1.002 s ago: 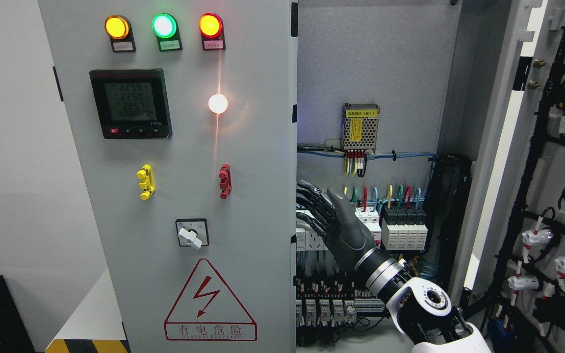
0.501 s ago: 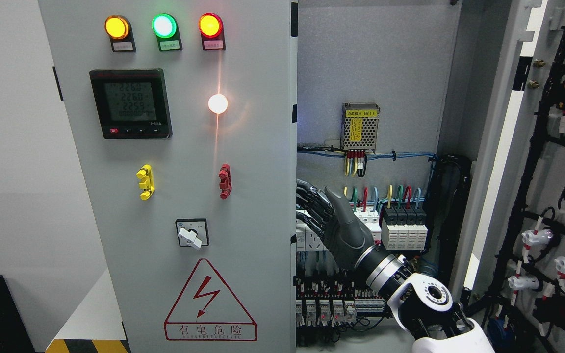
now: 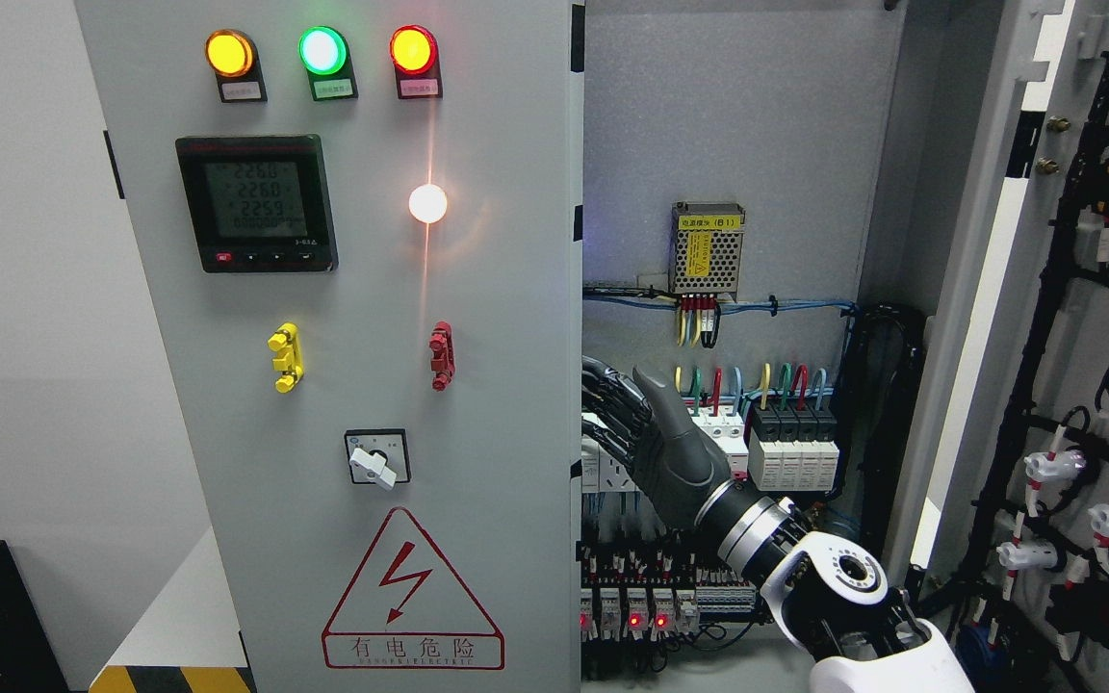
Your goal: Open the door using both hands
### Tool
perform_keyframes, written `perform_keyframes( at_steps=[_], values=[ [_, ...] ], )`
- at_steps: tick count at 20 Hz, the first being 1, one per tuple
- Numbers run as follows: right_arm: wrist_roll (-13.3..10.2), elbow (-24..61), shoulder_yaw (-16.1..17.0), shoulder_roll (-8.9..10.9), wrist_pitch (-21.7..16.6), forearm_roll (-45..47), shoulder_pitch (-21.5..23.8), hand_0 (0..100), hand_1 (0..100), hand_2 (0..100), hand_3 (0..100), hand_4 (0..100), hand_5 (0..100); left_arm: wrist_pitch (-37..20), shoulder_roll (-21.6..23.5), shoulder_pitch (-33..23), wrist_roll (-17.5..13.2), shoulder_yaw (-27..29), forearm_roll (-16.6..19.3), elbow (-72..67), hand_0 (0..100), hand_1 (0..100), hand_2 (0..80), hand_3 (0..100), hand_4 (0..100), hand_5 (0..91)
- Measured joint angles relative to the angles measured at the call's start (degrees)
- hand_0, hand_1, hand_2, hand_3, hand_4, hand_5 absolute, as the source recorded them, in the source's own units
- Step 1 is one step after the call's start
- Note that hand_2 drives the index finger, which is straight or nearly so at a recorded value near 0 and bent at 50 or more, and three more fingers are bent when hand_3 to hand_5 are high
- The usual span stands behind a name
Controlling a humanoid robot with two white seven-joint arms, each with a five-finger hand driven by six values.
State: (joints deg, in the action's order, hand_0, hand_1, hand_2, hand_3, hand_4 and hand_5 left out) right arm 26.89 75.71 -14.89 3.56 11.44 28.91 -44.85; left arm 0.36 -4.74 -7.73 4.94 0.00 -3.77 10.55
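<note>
1. Right hand (image 3: 651, 433): dark, on an arm entering from the lower right; fingers (image 3: 612, 399) are hooked behind the right edge of the left door, the thumb raised. Whether the edge is truly clamped cannot be told, since the fingertips are hidden behind it.
2. Left door (image 3: 343, 337): grey panel, closed, standing to the left of the hand and touched by it at the edge.
3. Right door (image 3: 1026, 289): swung open, well to the right of the hand, its inner face strung with black cabling and white connectors.
4. Lamps (image 3: 322, 50): amber, green and red, lit, set high on the left door, far above the hand.
5. Meter (image 3: 256, 202): black, with a lit display, up and to the left of the hand.
6. Switch (image 3: 376, 460): white rotary knob, to the left of the hand at about its height.
7. Warning sign (image 3: 412, 592): red triangle with a lightning bolt, below and left of the hand.
8. Breakers (image 3: 790, 448): a row with coloured wires, just right of and behind the hand.
9. Power supply (image 3: 707, 248): perforated metal box, yellow label, above the hand on the back wall.
10. Wall (image 3: 25, 337): plain grey, far left of the hand.
</note>
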Motion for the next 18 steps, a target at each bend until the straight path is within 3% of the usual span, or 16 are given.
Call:
perform_keyframes(
  at_steps=[5, 18],
  values=[
    [1.99, -0.11, 0.02, 0.02, 0.13, -0.04, -0.14, 19, 0, 0, 0, 0, 0, 0.00, 0.00, 0.00, 0.00, 0.00, 0.00, 0.00, 0, 0, 0.0, 0, 0, 0.0],
    [2.99, -0.34, 0.03, 0.04, 2.06, -0.01, -0.82, 19, 0, 0, 0, 0, 0, 0.00, 0.00, 0.00, 0.00, 0.00, 0.00, 0.00, 0, 0, 0.0, 0, 0, 0.0]
  ],
)
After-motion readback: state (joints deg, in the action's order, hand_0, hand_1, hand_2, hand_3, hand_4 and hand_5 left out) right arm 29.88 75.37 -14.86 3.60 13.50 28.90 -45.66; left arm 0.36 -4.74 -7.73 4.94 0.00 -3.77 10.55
